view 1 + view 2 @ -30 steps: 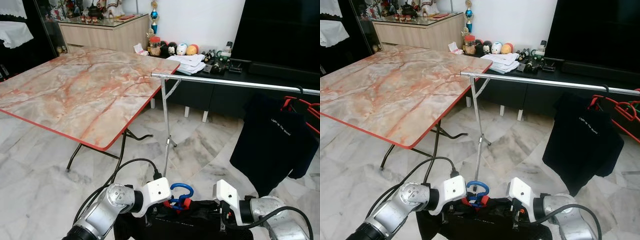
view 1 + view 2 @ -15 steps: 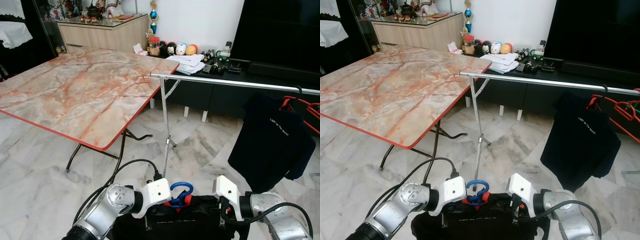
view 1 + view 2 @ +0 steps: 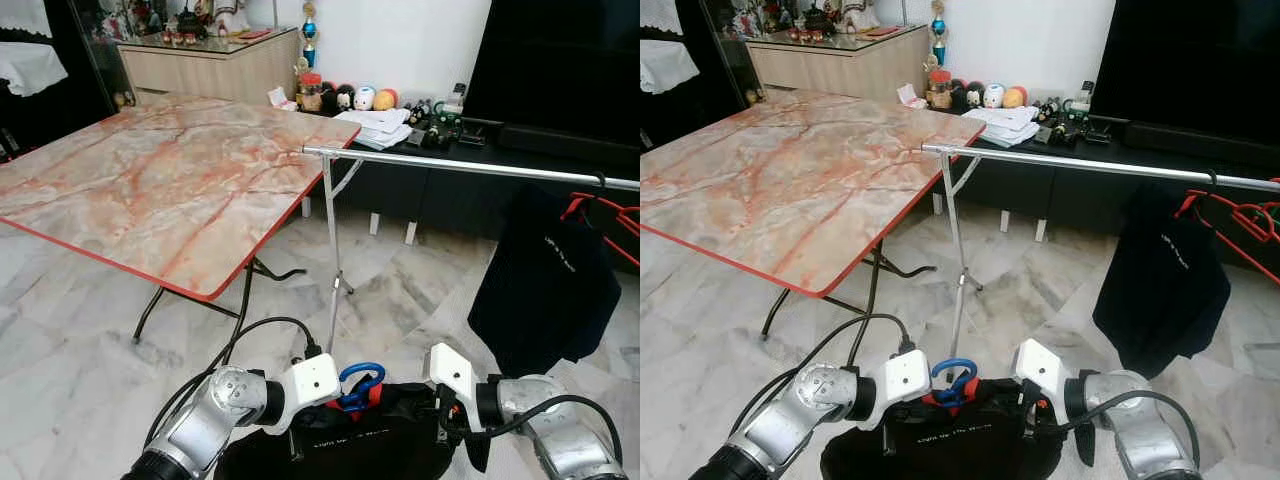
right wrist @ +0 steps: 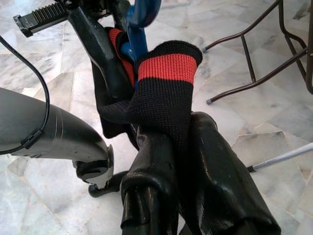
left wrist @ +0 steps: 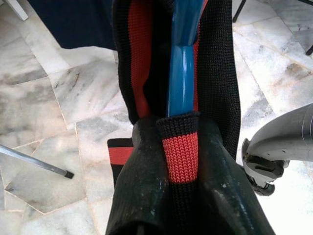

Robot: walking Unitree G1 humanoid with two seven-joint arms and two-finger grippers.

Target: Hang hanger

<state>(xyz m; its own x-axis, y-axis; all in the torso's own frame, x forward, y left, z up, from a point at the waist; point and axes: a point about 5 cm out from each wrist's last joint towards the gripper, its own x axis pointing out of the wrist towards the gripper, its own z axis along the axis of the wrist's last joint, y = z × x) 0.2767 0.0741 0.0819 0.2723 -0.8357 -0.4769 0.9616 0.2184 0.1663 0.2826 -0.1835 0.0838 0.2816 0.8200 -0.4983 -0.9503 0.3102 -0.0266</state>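
Observation:
A blue hanger [image 3: 361, 384] carries a black knitted garment [image 3: 340, 450] with a red band, held low in front of me. My left gripper [image 5: 181, 161] is shut on the garment's red-banded collar [image 5: 180, 156], at the base of the blue hook. My right gripper [image 4: 181, 132] is shut on a black and red fold of the same garment [image 4: 166, 68], just right of the hook. The silver clothes rail [image 3: 470, 166] runs across higher up and farther ahead, apart from the hanger.
A dark T-shirt [image 3: 550, 290] and red hangers [image 3: 610, 215] hang at the rail's right end. The rack's upright pole [image 3: 331, 250] stands straight ahead. A marble-patterned folding table [image 3: 170, 180] is at left, and a black cabinet [image 3: 440, 190] with clutter is behind.
The dark T-shirt on the rail has swung and now looks narrower. My right gripper has edged forward and slightly up, and the held garment hangs flatter between them.

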